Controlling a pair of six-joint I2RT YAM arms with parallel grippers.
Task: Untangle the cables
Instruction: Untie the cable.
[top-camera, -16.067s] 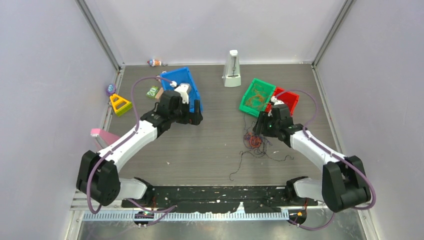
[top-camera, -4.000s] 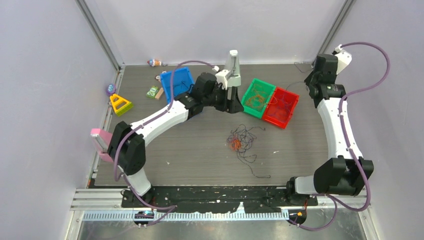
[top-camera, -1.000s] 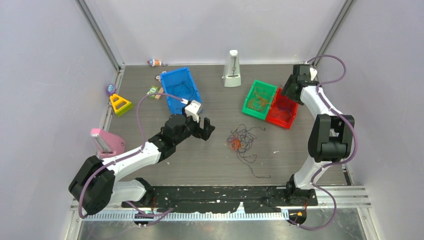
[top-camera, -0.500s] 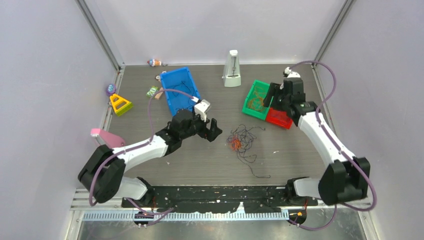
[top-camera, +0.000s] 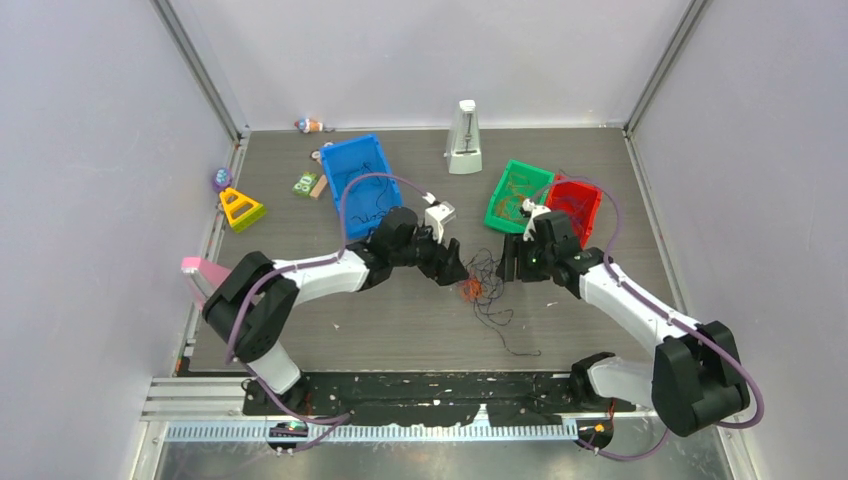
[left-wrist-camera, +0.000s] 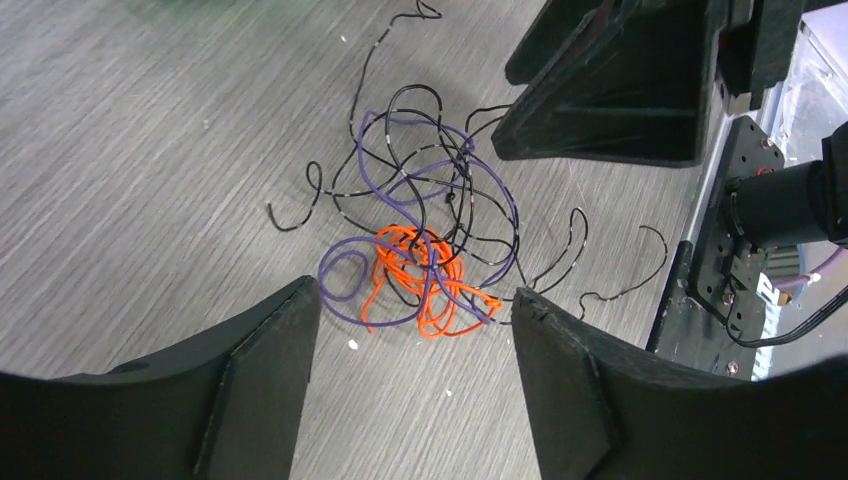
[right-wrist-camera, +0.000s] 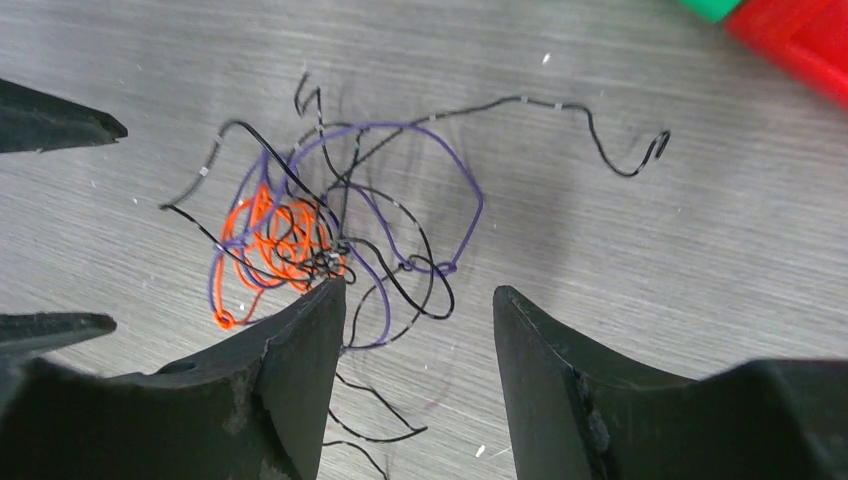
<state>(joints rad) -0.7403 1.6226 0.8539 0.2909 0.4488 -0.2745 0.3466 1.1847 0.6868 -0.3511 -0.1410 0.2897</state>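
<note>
Both arms were in over the middle of the table (top-camera: 400, 320), closing on the same spot from opposite sides. The cables (top-camera: 472, 288) lay there: a tight orange knot with purple and black loops spilling off it to the right and far side. One thin black strand trailed off toward the near edge of the table.

The left gripper (top-camera: 459, 273) sat just left of the knot, jaws spread wide and holding nothing. In the left wrist view, the orange coil showed right in the gap between the two fingers (left-wrist-camera: 265, 385). The right gripper (top-camera: 507, 265) was just right of the tangle, jaws likewise parted and empty. From its own camera, the left finger (right-wrist-camera: 290, 390) tipped over the edge of the orange knot; whether it touched a strand I could not tell. The two grippers were very near each other, with only the tangle between them.

Room was tight on the far right. The green bin (top-camera: 497, 206) lay just beyond the right gripper, and the red bin (top-camera: 587, 210) was beside it. The blue bin (top-camera: 350, 190) sat just beyond the left arm, and a white metronome (top-camera: 464, 135) stood by the far wall. A yellow triangle (top-camera: 240, 208) and a pink piece (top-camera: 197, 270) hugged the left edge, well apart from the action. The tangle was well clear of all the walls, and bare table lay near-left of it.
</note>
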